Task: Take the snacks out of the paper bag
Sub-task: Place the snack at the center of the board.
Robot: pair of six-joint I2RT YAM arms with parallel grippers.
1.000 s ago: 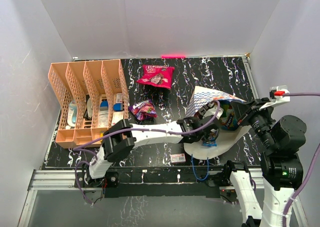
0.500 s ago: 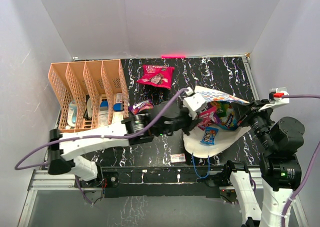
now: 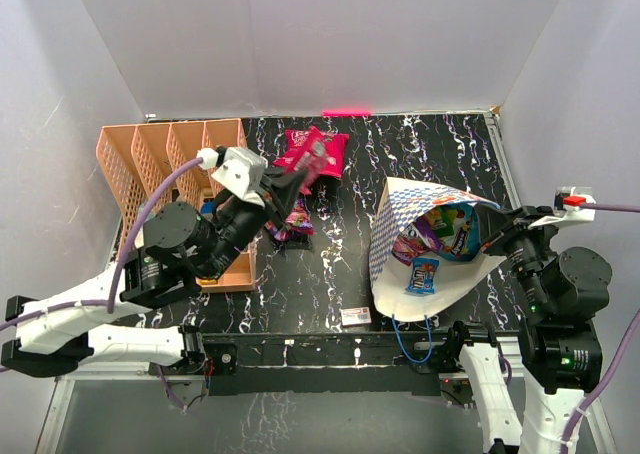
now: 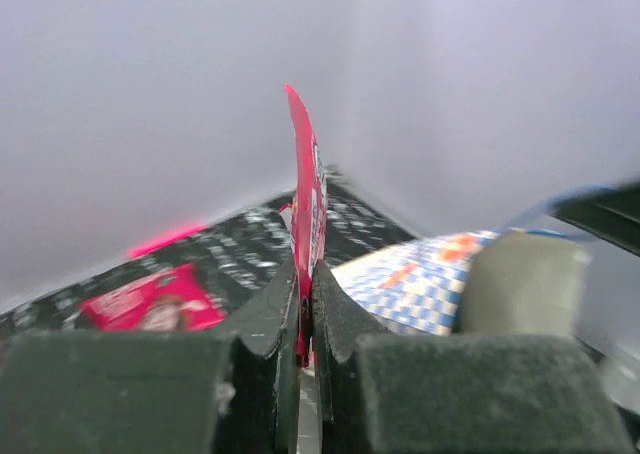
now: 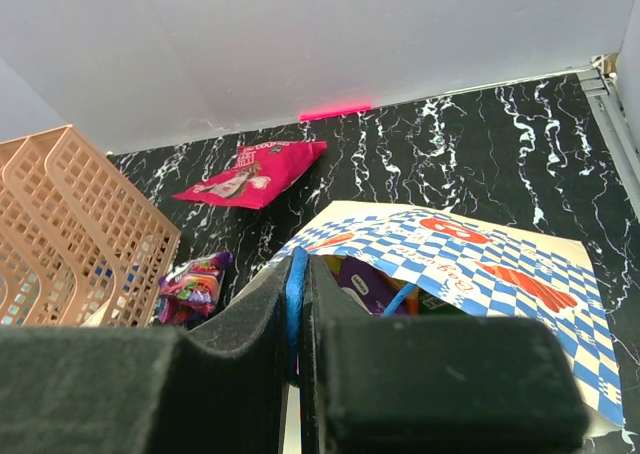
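Magenta packet (image 4: 303, 194) pinched in left pincer (image 4: 305, 319): visible on wrist and top cams.

The checkered paper bag (image 3: 395, 214) is lying open by the table's (image 3: 420, 154) right edge, snacks (image 3: 445, 229) inside; a magenta packet (image 5: 250, 174) is lying near the far edge, a pink packet (image 4: 303, 194) being held edge-on.

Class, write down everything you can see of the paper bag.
The paper bag is blue-and-white checkered outside, plain cream inside, with thin blue cord handles. It lies on the black marbled table, mouth gaping, colourful packets inside. The right gripper is shut on its edge.
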